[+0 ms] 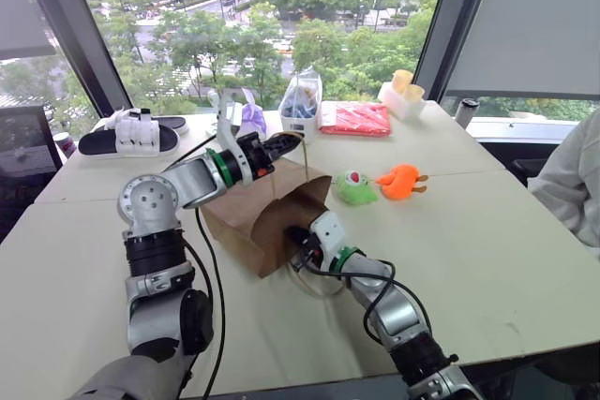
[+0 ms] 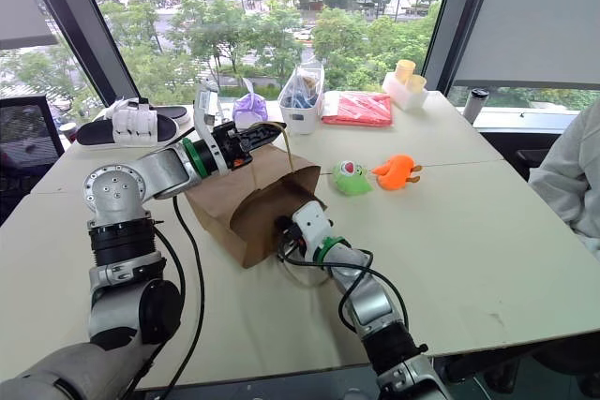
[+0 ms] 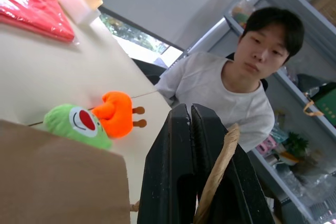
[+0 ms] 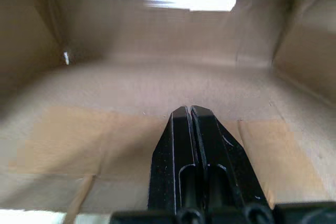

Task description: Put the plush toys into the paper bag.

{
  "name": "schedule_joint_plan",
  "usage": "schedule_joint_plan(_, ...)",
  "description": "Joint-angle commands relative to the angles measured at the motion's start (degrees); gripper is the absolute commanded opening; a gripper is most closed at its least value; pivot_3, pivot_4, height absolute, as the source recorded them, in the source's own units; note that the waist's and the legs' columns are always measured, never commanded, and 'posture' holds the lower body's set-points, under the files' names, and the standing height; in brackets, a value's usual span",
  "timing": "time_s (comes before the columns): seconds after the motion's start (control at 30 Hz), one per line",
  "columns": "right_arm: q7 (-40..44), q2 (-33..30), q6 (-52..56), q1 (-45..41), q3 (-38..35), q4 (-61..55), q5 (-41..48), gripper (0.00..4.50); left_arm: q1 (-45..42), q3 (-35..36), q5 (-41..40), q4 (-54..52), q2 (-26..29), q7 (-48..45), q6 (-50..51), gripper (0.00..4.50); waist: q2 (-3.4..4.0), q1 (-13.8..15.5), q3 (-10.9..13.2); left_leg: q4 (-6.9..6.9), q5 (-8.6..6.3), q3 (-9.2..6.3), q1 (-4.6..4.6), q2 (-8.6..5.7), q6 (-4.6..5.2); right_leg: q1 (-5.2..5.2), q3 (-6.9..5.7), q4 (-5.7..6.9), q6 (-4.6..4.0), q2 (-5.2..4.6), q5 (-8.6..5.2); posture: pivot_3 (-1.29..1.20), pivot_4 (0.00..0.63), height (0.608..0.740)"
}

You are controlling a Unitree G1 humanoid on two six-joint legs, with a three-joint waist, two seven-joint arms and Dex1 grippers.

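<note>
The brown paper bag (image 1: 248,213) lies on its side mid-table, its mouth facing me. My left gripper (image 1: 295,140) hovers above the bag's top edge, shut on a twisted-paper handle (image 3: 218,174) that runs taut down to the bag. My right gripper (image 1: 298,245) is shut and empty, its tip just inside the bag's mouth; in its wrist view the fingers (image 4: 181,129) point at the bare brown inside (image 4: 131,77). The green plush toy (image 1: 355,187) and the orange plush toy (image 1: 401,181) lie side by side on the table, to the right of the bag and beyond it.
A person in a white shirt (image 1: 572,185) sits at the table's right edge. Along the far edge stand a clear bag with blue contents (image 1: 302,105), a purple bundle (image 1: 251,119), a red packet (image 1: 356,119), a white holder with yellow cups (image 1: 403,96) and a black sandal (image 1: 131,138).
</note>
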Motion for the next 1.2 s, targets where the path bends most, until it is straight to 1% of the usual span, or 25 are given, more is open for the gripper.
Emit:
schedule_joint_plan(0.03, 1.4, 0.0, 8.0, 4.3, -2.5, -17.8, 7.9, 0.00, -0.2, -1.1, -1.0, -0.9, 1.0, -0.7, -1.0, 0.08, 0.00, 0.2, 0.0, -0.01, 0.00, -0.01, 0.00, 0.00, 0.00, 0.00, 0.00, 0.00, 0.00, 0.00, 0.00, 0.00, 0.150, 0.740)
schedule_joint_plan(0.13, 0.7, -0.4, 15.1, 6.8, -5.4, -27.3, 13.5, 0.00, 0.0, -1.8, -1.2, -0.6, 1.5, -1.3, -1.1, 0.08, 0.00, 0.3, 0.0, -0.02, -0.01, -0.02, -0.01, 0.00, 0.00, -0.01, 0.00, -0.01, 0.00, 0.00, 0.00, 0.00, 0.150, 0.740)
schedule_joint_plan(0.2, -0.2, -1.5, 22.3, 7.4, -10.7, -33.9, 20.7, 0.00, 0.5, -2.9, -0.9, -0.8, 1.8, -2.3, -1.6, 0.08, 0.00, 0.6, 0.0, 0.00, -0.01, 0.00, -0.01, -0.01, 0.00, 0.01, 0.00, -0.03, 0.00, 0.00, 0.00, 0.00, 0.150, 0.740)
schedule_joint_plan(0.27, -2.9, -1.9, 26.4, 6.0, -16.4, -36.3, 25.3, 0.00, 0.7, -3.7, -1.1, -0.8, 2.1, -3.3, -1.8, 0.08, -0.01, 1.3, 0.0, 0.01, -0.01, 0.00, 0.02, -0.01, 0.00, 0.03, 0.00, -0.04, 0.00, 0.01, 0.00, 0.00, 0.150, 0.740)
schedule_joint_plan(0.3, -4.6, -1.9, 27.1, 4.4, -19.3, -35.6, 27.0, 0.00, 0.7, -3.9, -1.1, -0.7, 2.2, -3.5, -1.9, 0.08, -0.01, 1.5, 0.0, 0.02, -0.01, 0.01, 0.02, 0.00, 0.00, 0.04, 0.01, -0.04, 0.00, 0.01, 0.00, 0.00, 0.150, 0.740)
schedule_joint_plan(0.33, -5.9, -2.6, 27.4, 2.2, -22.0, -33.9, 27.6, 0.53, 0.7, -4.1, -1.0, -0.5, 2.4, -3.8, -2.0, 0.00, -0.01, 1.5, 0.0, 0.02, -0.01, 0.02, 0.02, -0.01, 0.00, 0.04, 0.01, -0.04, 0.00, 0.01, 0.00, 0.00, 0.150, 0.740)
schedule_joint_plan(0.37, -7.0, -3.6, 27.4, 0.1, -23.9, -31.6, 27.2, 0.82, 0.6, -4.3, -0.9, -0.3, 2.5, -4.1, -2.2, 0.00, -0.01, 1.6, 0.0, 0.01, 0.00, 0.04, 0.02, -0.01, 0.00, 0.04, 0.02, -0.05, -0.01, 0.01, 0.00, 0.00, 0.150, 0.740)
schedule_joint_plan(0.4, -7.9, -5.2, 27.0, -2.1, -24.8, -28.4, 25.8, 1.33, 0.6, -4.5, -0.8, -0.1, 2.5, -4.3, -2.4, 0.00, -0.01, 1.6, 0.0, 0.02, 0.00, 0.07, 0.02, -0.01, -0.01, 0.03, 0.05, -0.04, -0.01, 0.01, 0.00, 0.00, 0.150, 0.740)
schedule_joint_plan(0.43, -8.2, -7.2, 26.3, -4.2, -24.4, -24.5, 23.3, 1.77, 0.5, -4.7, -0.7, 0.3, 2.6, -4.6, -2.7, 0.00, -0.01, 1.6, 0.0, 0.01, 0.00, 0.08, 0.03, -0.01, -0.01, 0.03, 0.06, -0.04, -0.01, 0.01, 0.00, 0.00, 0.150, 0.740)
schedule_joint_plan(0.5, -8.4, -10.9, 23.4, -7.6, -21.7, -16.4, 17.6, 2.85, 0.3, -5.4, -0.4, 0.7, 2.7, -5.0, -3.3, 0.00, -0.01, 1.6, 0.0, 0.00, 0.00, 0.16, 0.09, -0.01, 0.00, 0.05, 0.12, -0.03, -0.01, 0.01, 0.00, 0.00, 0.150, 0.740)
schedule_joint_plan(0.6, -10.3, -13.3, 22.2, -12.9, -19.1, -3.7, 12.6, 4.29, 0.3, -6.2, -0.4, 0.7, 2.9, -5.6, -3.7, 0.00, -0.02, 1.4, 0.0, -0.08, 0.00, 0.19, 0.09, 0.01, 0.00, 0.00, 0.17, -0.02, -0.02, 0.02, -0.01, 0.00, 0.150, 0.740)
schedule_joint_plan(0.63, -11.0, -13.5, 20.1, -15.1, -18.3, 1.8, 10.7, 4.41, 0.3, -6.4, -0.5, 0.7, 3.0, -5.6, -3.8, 0.00, -0.02, 1.4, 0.0, -0.09, 0.00, 0.21, 0.08, 0.01, 0.00, -0.03, 0.20, -0.02, -0.02, 0.02, 0.00, 0.00, 0.150, 0.740)
schedule_joint_plan(0.67, -11.2, -13.5, 18.2, -16.7, -17.9, 5.5, 9.5, 4.41, 0.3, -6.5, -0.6, 0.7, 3.0, -5.6, -3.9, 0.00, -0.02, 1.2, 0.0, -0.10, 0.00, 0.27, 0.07, 0.02, 0.00, -0.05, 0.27, -0.01, -0.02, 0.01, 0.00, 0.00, 0.150, 0.740)
schedule_joint_plan(0.7, -11.8, -12.7, 16.6, -20.1, -17.4, 12.7, 8.5, 4.41, 0.5, -6.6, -0.5, 0.4, 3.2, -5.6, -4.1, 0.00, -0.02, 1.0, 0.0, -0.11, 0.00, 0.34, 0.08, 0.01, 0.00, -0.09, 0.36, 0.00, -0.02, 0.01, 0.00, 0.00, 0.150, 0.740)
schedule_joint_plan(0.83, -13.1, -9.9, 9.6, -29.6, -16.2, 34.0, 5.2, 4.41, 1.4, -6.3, -0.9, -0.8, 3.5, -4.8, -4.3, 0.00, -0.02, 0.3, 0.0, -0.10, 0.01, 0.59, 0.07, 0.03, 0.01, -0.18, 0.62, -0.01, -0.02, 0.03, 0.00, 0.00, 0.150, 0.740)
schedule_joint_plan(0.9, -12.4, -8.9, 7.5, -32.0, -16.1, 41.2, 4.6, 4.41, 1.8, -6.2, -1.0, -1.4, 3.7, -4.3, -4.3, 0.00, -0.03, -0.1, 0.0, -0.11, 0.00, 0.56, 0.08, 0.04, 0.01, -0.17, 0.67, 0.00, -0.02, 0.04, 0.00, 0.00, 0.150, 0.740)
schedule_joint_plan(0.97, -12.4, -8.6, 6.0, -33.4, -16.2, 45.9, 4.1, 4.41, 2.1, -6.1, -1.1, -1.7, 3.9, -3.9, -4.5, 0.00, -0.03, -0.1, 0.0, -0.12, 0.00, 0.52, 0.07, 0.04, 0.01, -0.16, 0.67, 0.00, -0.01, 0.05, 0.01, 0.00, 0.150, 0.740)
schedule_joint_plan(1.03, -12.5, -8.4, 4.8, -34.2, -17.4, 48.9, 4.7, 3.92, 2.3, -6.0, -1.3, -2.0, 4.1, -3.6, -4.6, 0.00, -0.03, -0.1, 0.0, -0.10, -0.01, 0.46, 0.03, 0.01, 0.03, -0.14, 0.68, -0.01, -0.01, 0.05, 0.01, 0.00, 0.150, 0.740)
schedule_joint_plan(1.07, -12.1, -8.4, 4.4, -34.5, -17.9, 49.7, 5.1, 3.58, 2.4, -6.0, -1.3, -2.1, 4.3, -3.5, -4.7, 0.00, -0.03, -0.1, 0.0, -0.08, -0.01, 0.43, 0.01, -0.01, 0.03, -0.14, 0.69, -0.01, -0.01, 0.05, 0.01, 0.00, 0.150, 0.740)
schedule_joint_plan(1.1, -11.8, -8.4, 3.9, -34.7, -18.2, 50.4, 5.3, 3.16, 2.5, -5.9, -1.3, -2.2, 4.4, -3.4, -4.7, 0.00, -0.03, 0.0, 0.0, -0.08, -0.01, 0.43, 0.01, -0.02, 0.04, -0.13, 0.70, -0.01, -0.01, 0.04, 0.01, 0.00, 0.150, 0.740)
schedule_joint_plan(1.13, -11.8, -8.3, 3.5, -34.9, -18.5, 50.9, 5.5, 2.54, 2.6, -5.9, -1.4, -2.2, 4.5, -3.3, -4.8, 0.00, -0.03, 0.0, 0.0, -0.06, -0.01, 0.42, 0.00, -0.02, 0.04, -0.12, 0.71, -0.01, -0.01, 0.04, 0.01, 0.00, 0.150, 0.740)
schedule_joint_plan(1.17, -11.5, -8.4, 3.0, -34.9, -18.5, 51.0, 5.5, 2.11, 2.8, -5.9, -1.4, -2.4, 4.5, -3.2, -4.8, 0.00, -0.03, 0.0, 0.0, -0.05, -0.01, 0.41, 0.01, -0.03, 0.04, -0.10, 0.71, -0.02, -0.01, 0.05, 0.01, 0.00, 0.150, 0.740)
schedule_joint_plan(1.2, -11.4, -8.5, 2.7, -35.0, -18.6, 51.2, 5.4, 1.57, 2.8, -6.0, -1.5, -2.4, 4.5, -3.1, -4.9, 0.00, -0.04, 0.0, 0.0, -0.03, -0.01, 0.39, 0.01, -0.03, 0.04, -0.09, 0.71, -0.02, -0.01, 0.06, 0.01, 0.00, 0.150, 0.740)
